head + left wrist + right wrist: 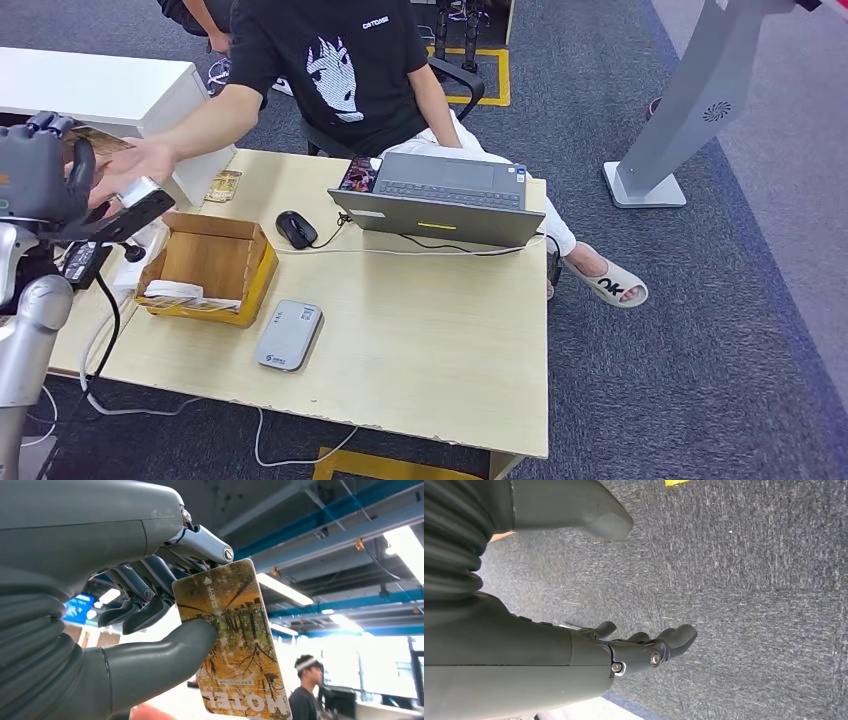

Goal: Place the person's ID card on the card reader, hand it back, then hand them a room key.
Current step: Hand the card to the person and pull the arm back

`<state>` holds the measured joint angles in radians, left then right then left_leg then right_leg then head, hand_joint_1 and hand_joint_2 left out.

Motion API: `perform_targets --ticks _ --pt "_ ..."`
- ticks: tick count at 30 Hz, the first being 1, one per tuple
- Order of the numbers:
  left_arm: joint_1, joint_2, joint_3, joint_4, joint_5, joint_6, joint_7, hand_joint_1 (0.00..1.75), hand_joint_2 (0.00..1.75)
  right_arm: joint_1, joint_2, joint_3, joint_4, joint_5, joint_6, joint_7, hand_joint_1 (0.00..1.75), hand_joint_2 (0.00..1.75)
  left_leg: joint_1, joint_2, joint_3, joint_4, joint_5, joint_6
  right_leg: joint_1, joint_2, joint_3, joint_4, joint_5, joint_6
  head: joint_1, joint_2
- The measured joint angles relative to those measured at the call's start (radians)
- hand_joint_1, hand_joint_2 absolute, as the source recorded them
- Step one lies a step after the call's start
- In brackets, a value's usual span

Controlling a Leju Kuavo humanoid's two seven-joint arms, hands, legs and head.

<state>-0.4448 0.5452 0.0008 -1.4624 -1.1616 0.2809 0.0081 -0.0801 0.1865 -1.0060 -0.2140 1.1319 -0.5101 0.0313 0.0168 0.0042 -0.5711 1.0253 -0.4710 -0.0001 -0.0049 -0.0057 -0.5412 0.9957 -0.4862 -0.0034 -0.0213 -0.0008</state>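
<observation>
Carpet (640, 380), grey, lies to the front and right of a pale wooden table (430, 350), leaving broad open floor on that side; a grey stand base (645, 185) sits well apart from the table's right edge. The table's near edge is chipped and uneven, with white cables hanging below it. A white cabinet (95, 90) closes off the far left corner.

A seated person (340, 70) in a black printed shirt occupies the far side, one arm stretched leftward with the open palm (135, 165) turned up, just beside the robot's raised left hand (45, 175).

An open grey laptop (445, 200) stands at the far edge, screen tilted back. A cardboard box (210, 265), open-topped, sits at the left part of the table with white items inside. A black mouse (296, 229) lies between box and laptop. The grey card reader (289, 335) lies flat near the box's front corner, bare table all round it to the right. A small patterned card (224, 185) rests at the far left edge.

In the left wrist view, the left hand pinches the room key (235, 645), a card printed HOTEL, between thick thumb and the upper fingers (200, 542); the remaining fingers curl clear of it.

The right hand (644, 647) hangs over carpet, fingers loosely apart and holding nothing.
</observation>
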Motion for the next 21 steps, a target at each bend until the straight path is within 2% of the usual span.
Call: perform_targets --ticks 6,7,10,11,15,21 --pt "-0.059 0.050 0.000 0.020 -0.039 -0.006 0.011 1.74 1.75 -0.001 0.000 0.000 0.000 0.010 0.001 0.004 0.00 1.75 0.000 0.000 0.000 0.000 0.001 -0.001 0.000 0.000 0.000 0.000 0.000 0.000 0.000 0.000" --pt "-0.063 0.052 0.000 0.025 -0.047 0.000 0.012 1.39 1.75 -0.001 0.000 0.000 0.000 0.010 0.001 0.007 0.00 1.75 0.000 0.000 0.000 0.000 0.001 -0.001 0.000 0.000 0.000 0.000 0.000 0.000 0.000 0.000" --pt "-0.066 0.047 0.000 0.037 -0.070 0.029 0.014 0.08 1.75 -0.002 0.000 0.000 0.000 0.011 0.003 0.010 0.00 1.75 0.000 0.000 0.000 0.000 0.001 -0.001 0.000 0.000 -0.001 0.000 0.000 0.000 0.000 0.000" --pt "-0.066 0.043 -0.001 0.040 -0.076 0.045 0.016 0.00 1.75 -0.002 0.000 0.000 0.000 0.011 0.003 0.010 0.00 1.75 0.000 0.000 0.000 0.000 0.001 -0.001 0.000 0.000 -0.001 0.000 0.000 0.000 0.000 0.000" --pt "-0.066 0.017 -0.001 0.044 -0.102 0.122 0.024 0.00 1.75 -0.003 0.000 0.000 0.000 0.012 0.003 0.011 0.00 1.75 0.000 0.000 -0.001 0.000 0.001 -0.001 0.000 0.000 -0.001 0.000 0.000 0.000 0.000 0.000" --pt "-0.065 -0.016 -0.001 0.044 -0.105 0.147 0.033 0.00 1.75 -0.004 0.000 0.000 0.000 0.010 0.004 0.020 0.00 1.75 0.000 0.000 -0.001 0.000 0.001 -0.001 0.000 0.000 -0.001 0.000 0.001 0.000 0.000 0.000"
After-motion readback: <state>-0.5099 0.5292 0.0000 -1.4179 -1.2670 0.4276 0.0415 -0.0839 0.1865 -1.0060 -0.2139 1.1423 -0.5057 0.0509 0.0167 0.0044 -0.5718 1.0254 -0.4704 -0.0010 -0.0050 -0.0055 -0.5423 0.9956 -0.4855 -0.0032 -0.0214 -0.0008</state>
